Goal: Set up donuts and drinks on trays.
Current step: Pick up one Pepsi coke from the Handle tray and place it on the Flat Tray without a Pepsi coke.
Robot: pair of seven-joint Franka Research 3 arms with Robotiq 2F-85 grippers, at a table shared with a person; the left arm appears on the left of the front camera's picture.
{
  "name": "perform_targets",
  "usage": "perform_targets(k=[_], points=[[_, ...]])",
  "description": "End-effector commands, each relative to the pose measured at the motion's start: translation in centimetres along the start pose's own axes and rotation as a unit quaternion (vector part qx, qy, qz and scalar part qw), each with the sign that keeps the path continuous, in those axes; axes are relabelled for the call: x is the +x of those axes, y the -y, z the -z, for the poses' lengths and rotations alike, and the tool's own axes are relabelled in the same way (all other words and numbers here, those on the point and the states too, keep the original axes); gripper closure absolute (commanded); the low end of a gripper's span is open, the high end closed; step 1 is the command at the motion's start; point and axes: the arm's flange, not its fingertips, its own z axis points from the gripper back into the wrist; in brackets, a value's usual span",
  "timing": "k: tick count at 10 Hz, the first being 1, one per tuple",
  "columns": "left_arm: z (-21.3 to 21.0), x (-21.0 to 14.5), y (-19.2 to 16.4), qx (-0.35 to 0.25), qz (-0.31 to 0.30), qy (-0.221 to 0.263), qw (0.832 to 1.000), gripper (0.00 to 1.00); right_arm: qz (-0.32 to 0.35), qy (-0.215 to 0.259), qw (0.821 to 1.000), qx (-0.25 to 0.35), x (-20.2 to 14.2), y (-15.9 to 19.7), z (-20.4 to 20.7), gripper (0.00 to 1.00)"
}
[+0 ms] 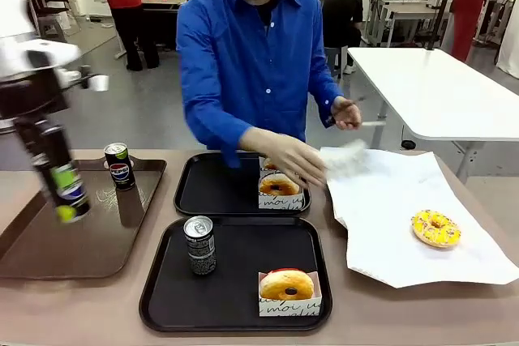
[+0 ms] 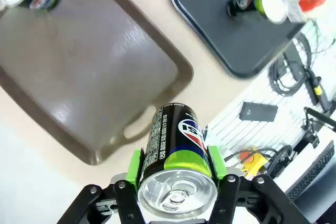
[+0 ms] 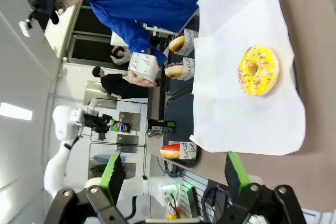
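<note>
The left gripper (image 2: 176, 163) clasped a can (image 1: 61, 177), raised near the brown tray (image 1: 89, 241). The right gripper (image 3: 173, 174) stood open and empty. The near tray (image 1: 243, 285) held a second can (image 1: 199, 245) and a sleeved donut (image 1: 286, 285). A yellow donut (image 1: 436, 228) lay on paper (image 1: 381, 200).

Front cam: robot side of bench (image 1: 49, 305), facing person (image 1: 243, 62). Left wrist: close, looking down on brown tray (image 2: 79, 51). Right wrist: rolled sideways, farther off. All share near black tray (image 1: 243, 289).
</note>
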Motion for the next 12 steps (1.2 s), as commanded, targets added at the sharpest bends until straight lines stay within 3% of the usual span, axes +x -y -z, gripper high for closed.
perform_targets(k=[1,8,10,12], points=[[-0.7,-0.1,-0.3,0.001,-0.004,0.017,1.000,0.41,-0.010,0.008,1.000,0.011,0.1,0.0,0.1,0.00],[-0.5,0.7,-0.7,0.016,-0.017,0.033,0.999,0.41,-0.010,0.008,1.000,0.011,0.1,0.0,0.1,0.00],[-0.2,3.4,-0.4,0.050,-0.033,0.039,0.997,0.41,-0.010,0.008,1.000,0.011,0.1,0.0,0.1,0.00],[-0.5,8.6,-0.9,0.073,-0.038,0.029,0.996,0.41,-0.010,0.008,1.000,0.011,0.1,0.0,0.1,0.00]])
